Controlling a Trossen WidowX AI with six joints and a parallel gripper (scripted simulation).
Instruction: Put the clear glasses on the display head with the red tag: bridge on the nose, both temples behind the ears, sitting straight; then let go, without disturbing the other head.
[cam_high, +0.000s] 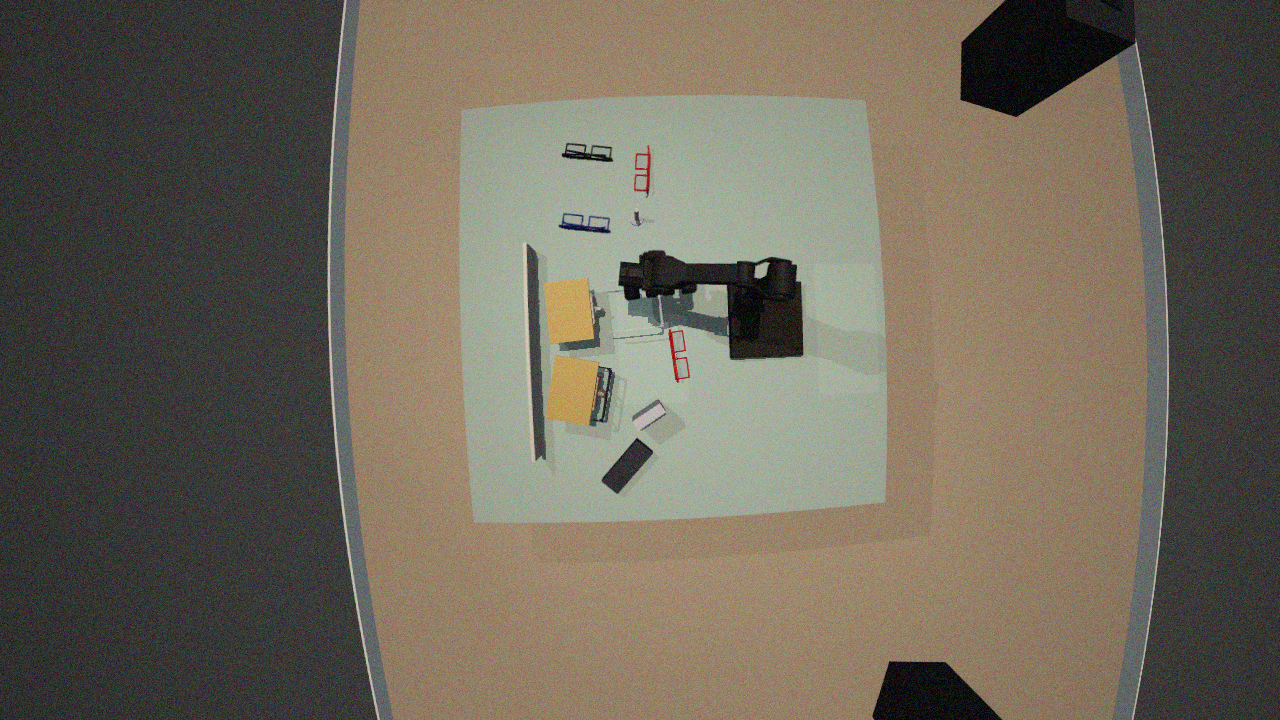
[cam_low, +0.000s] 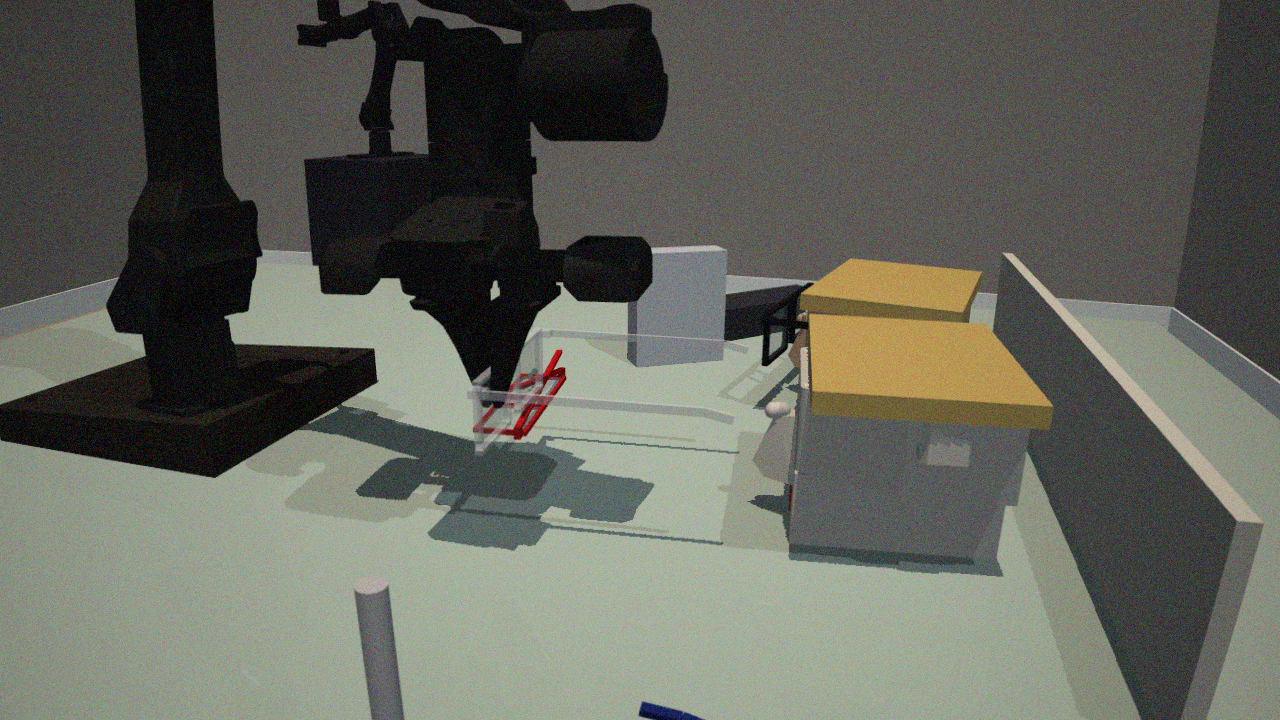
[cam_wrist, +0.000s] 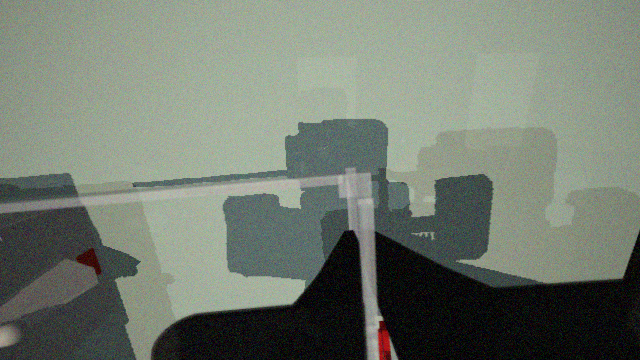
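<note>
My gripper (cam_low: 497, 401) (cam_wrist: 357, 239) is shut on the clear glasses (cam_low: 626, 405) (cam_wrist: 200, 192) at the front frame, near the bridge. It holds them low above the table, lenses upright and both temples stretching toward the near head. The head with the red tag (cam_high: 569, 310) (cam_low: 886, 488) has a yellow top, a pale nose and the red tag (cam_low: 791, 497) (cam_wrist: 90, 260) low on its face. The temple tips are a little short of its face, not touching. The other head (cam_high: 572, 390) (cam_low: 895, 284) wears black glasses (cam_high: 610, 394) (cam_low: 766, 338).
Red glasses (cam_high: 674, 353) (cam_low: 541, 402) lie behind and below the held frame. A grey block (cam_high: 648, 414) (cam_low: 677, 304) and dark block (cam_high: 626, 465) (cam_low: 760, 310) stand beyond. A long panel (cam_high: 534, 358) (cam_low: 1118, 465) stands behind both heads. A thin post (cam_low: 380, 644) stands nearer the exterior view.
</note>
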